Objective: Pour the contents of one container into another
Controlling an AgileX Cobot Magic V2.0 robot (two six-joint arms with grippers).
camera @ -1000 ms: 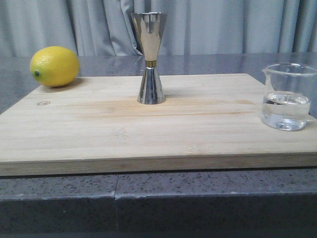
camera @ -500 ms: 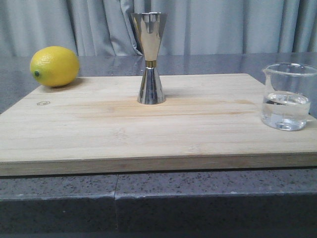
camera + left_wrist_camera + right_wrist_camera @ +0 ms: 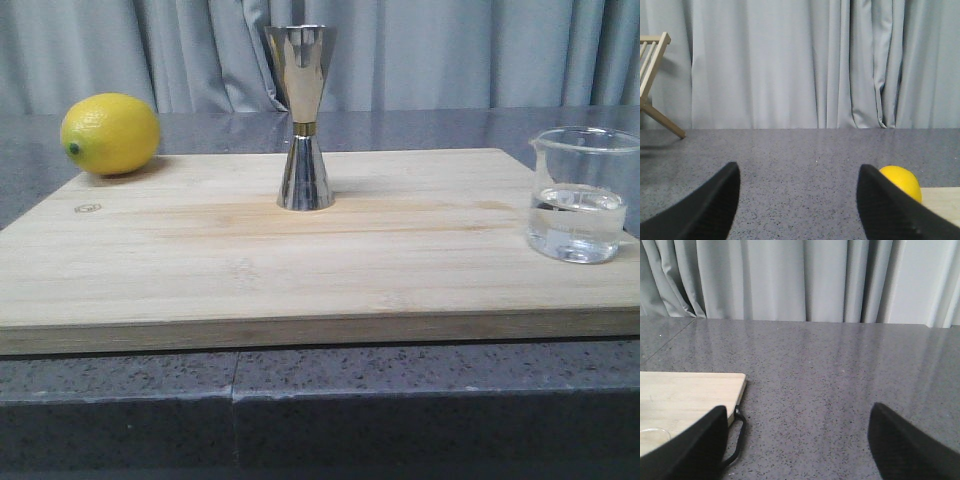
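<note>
A clear glass beaker [image 3: 579,196], about a third full of clear liquid, stands at the right end of the wooden board [image 3: 300,270]. The shiny steel hourglass jigger [image 3: 303,115] stands upright at the board's middle back, well left of the beaker. Neither gripper shows in the front view. In its wrist view my left gripper [image 3: 799,167] is open over grey countertop, nothing between its fingers. My right gripper [image 3: 799,410] is also open over bare countertop, beside the board's corner [image 3: 690,387]; a bit of the beaker's glass rim [image 3: 654,434] shows by one finger.
A yellow lemon [image 3: 110,133] lies on the board's back left corner and also shows in the left wrist view as the lemon [image 3: 902,181]. A black cord loop [image 3: 738,440] hangs off the board's corner. A wooden rack [image 3: 650,75] stands far off. Grey curtains close the back.
</note>
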